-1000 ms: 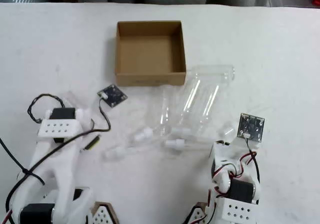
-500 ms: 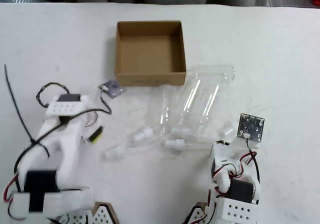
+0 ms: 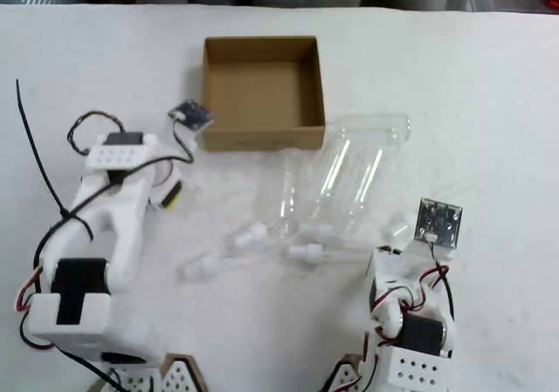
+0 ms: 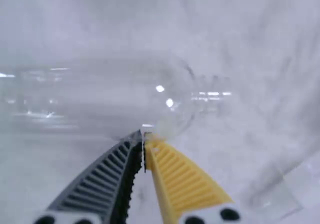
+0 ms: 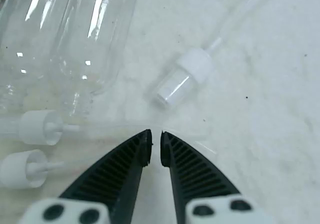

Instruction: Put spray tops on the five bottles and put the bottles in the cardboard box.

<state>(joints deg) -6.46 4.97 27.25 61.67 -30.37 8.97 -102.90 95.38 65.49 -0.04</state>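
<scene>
— White table (image 3: 472,86) is stretching out under both your arms. What is lying on it?

— The cardboard box (image 3: 262,137) is sitting open toward the far side, its bare brown floor showing. Clear bottles (image 3: 354,169) are lying on their sides just beside its front right corner. They are packed against one another and fanning down toward me.

— And the spray tops?

— White spray tops (image 3: 255,233) are showing at the near ends of those bottles, though they are not screwed on. A loose spray top (image 5: 182,79) is lying by itself, its thin tube trailing away, just beyond my right gripper (image 5: 151,139).

— How is that gripper standing?

— I am holding its black fingers almost together, with a thin gap between the tips and nothing gripped. It is pointing down at bare table, near the open necks of the bottles.

— What is the other one doing?

— My left gripper (image 4: 145,136) is closed and gripping nothing, the grey finger and the yellow one pressing tip to tip. It is pointing at a lone bottle (image 4: 100,97), which is lying on its side with its neck open. The tips are sitting right at its shoulder, and I cannot tell whether they are touching it. From above, my left arm (image 3: 105,226) is reaching over the left side of the table, with the yellow finger (image 3: 173,196) well apart from the cluster.
</scene>
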